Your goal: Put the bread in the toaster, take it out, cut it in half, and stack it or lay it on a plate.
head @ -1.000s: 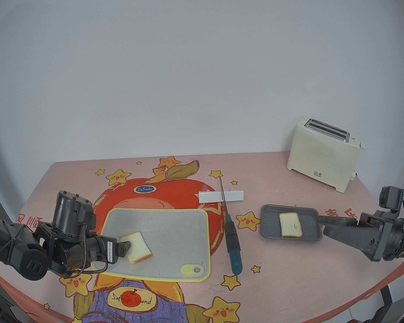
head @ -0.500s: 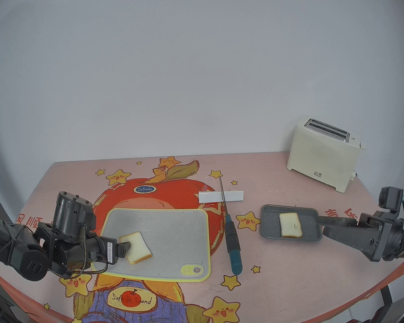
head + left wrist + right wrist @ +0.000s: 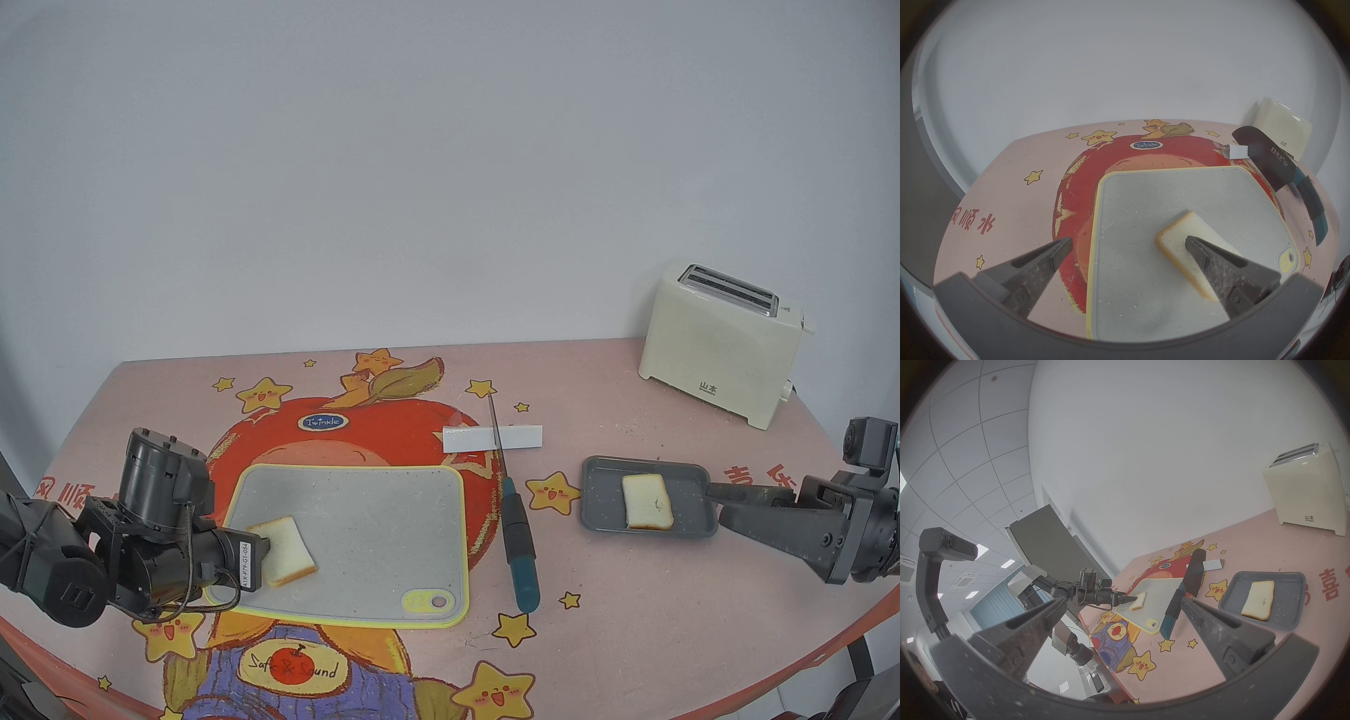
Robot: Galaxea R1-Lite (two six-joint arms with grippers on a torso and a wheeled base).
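Left gripper (image 3: 1128,240) at the table's (image 3: 609,628) near left edge, held low and slanting about halfway down, pointing across the cutting board (image 3: 375,525). Its jaws are about half open, closing, and grip nothing. One finger (image 3: 1223,272) lies over the bread half (image 3: 281,551), which lies flat on the board near its left edge. A white sticker on this gripper carries the print A1X-P79-G1-054. The table's cartoon print bears script on a small apple at the near edge, an oval label on the large apple (image 3: 375,427) and red characters at both side edges. Compared with half a second ago, the bread half has slid left, closer in to the gripper, and turned slightly; the arm itself has hardly shifted. Knife (image 3: 514,525), blue handle nearest, lies just right of the board, its blade crossing a blank white strip (image 3: 492,438). The grey plate (image 3: 600,506) farther right holds the second half (image 3: 648,501), both unmoved. Right gripper (image 3: 727,502), wide open and empty, lies level just beside the plate's right rim, as before. Toaster (image 3: 717,342) stands at the far right corner, slots up, a small dark mark on its front.
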